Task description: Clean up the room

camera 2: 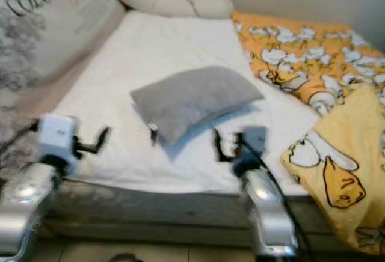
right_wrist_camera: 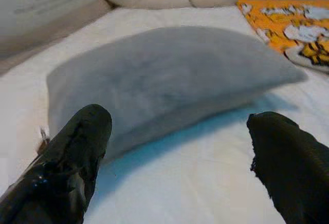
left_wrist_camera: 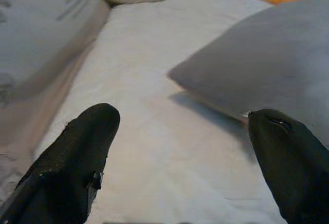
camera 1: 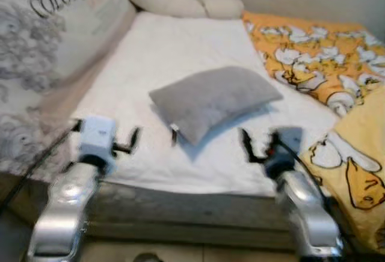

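Grey rectangular fabric pillow (camera 1: 213,100) sits slantwise on the white sheet of the bed (camera 1: 180,39), and everything else gets placed off that pillow. Largest first: the bed itself, one of them, running away behind the pillow. Beyond the pillow's right side lies one orange quilt with a white duck print (camera 1: 319,57); nearer, off its right corner, one pale yellow blanket with a cartoon print (camera 1: 355,172) hangs over the edge. Left of the pillow stands one grey lettered cushion (camera 1: 42,51); behind it, at the head, one cream knotted bolster (camera 1: 180,0).

Now the arms, two of them! Left gripper (camera 1: 112,129) hovers just short of the pillow's near left corner, black fingers spread wide, nothing between them. Right gripper (right_wrist_camera: 177,157) hangs just short of the pillow's near right edge, fingers equally wide apart and empty.

Looks like the approach to a two-sided lift. To do it well, I'd say both grippers should slide in low along the sheet, straddle the pillow's seams together and pinch fabric, not sheet, since soft filling will sag if one side leads.
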Controlling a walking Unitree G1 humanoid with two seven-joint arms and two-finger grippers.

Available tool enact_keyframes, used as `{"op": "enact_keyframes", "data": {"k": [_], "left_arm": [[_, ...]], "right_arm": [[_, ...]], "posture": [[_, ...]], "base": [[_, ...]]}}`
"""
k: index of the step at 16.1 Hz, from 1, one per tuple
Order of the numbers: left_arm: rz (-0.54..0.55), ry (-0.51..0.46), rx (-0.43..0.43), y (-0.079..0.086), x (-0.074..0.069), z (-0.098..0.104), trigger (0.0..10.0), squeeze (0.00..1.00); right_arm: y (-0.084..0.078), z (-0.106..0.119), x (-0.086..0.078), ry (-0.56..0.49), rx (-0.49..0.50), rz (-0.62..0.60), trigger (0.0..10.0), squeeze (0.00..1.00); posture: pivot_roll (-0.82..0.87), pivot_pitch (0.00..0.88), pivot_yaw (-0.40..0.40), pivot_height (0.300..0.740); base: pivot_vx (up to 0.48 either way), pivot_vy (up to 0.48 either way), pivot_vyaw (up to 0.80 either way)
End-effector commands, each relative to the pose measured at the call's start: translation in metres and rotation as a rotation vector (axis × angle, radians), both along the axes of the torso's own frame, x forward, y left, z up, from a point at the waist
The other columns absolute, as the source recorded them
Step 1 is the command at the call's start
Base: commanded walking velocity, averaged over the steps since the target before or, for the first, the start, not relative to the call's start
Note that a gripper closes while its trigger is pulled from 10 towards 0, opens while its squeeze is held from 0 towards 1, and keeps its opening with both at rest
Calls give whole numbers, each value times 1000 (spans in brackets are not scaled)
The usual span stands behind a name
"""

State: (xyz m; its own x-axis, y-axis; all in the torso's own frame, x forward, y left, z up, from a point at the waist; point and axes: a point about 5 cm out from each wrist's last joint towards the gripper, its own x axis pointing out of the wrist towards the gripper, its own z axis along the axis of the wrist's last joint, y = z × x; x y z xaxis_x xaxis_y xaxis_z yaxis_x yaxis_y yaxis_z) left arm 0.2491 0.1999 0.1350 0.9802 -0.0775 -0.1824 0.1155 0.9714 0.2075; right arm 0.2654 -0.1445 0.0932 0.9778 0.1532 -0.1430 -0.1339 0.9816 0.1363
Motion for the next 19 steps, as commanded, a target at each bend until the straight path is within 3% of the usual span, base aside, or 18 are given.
{"op": "enact_keyframes", "data": {"k": [1, 16, 19], "left_arm": [[-25, -6, -7, -7, 2, 1, 10000, 0], [-35, -5, -3, -9, 1, -1, 10000, 0], [-38, -5, -3, -10, 1, -1, 10000, 0]], "right_arm": [[-13, -1, -2, 2, -24, -36, 10000, 0], [-8, -1, -3, -6, -38, 24, 10000, 0], [-7, -1, -4, -2, -3, 13, 10000, 0]], "posture": [[39, 0, -50, 740], [40, 0, -52, 740], [40, 0, -52, 740]], "base": [[330, 0, 0], [328, 0, 0], [317, 0, 458]]}}
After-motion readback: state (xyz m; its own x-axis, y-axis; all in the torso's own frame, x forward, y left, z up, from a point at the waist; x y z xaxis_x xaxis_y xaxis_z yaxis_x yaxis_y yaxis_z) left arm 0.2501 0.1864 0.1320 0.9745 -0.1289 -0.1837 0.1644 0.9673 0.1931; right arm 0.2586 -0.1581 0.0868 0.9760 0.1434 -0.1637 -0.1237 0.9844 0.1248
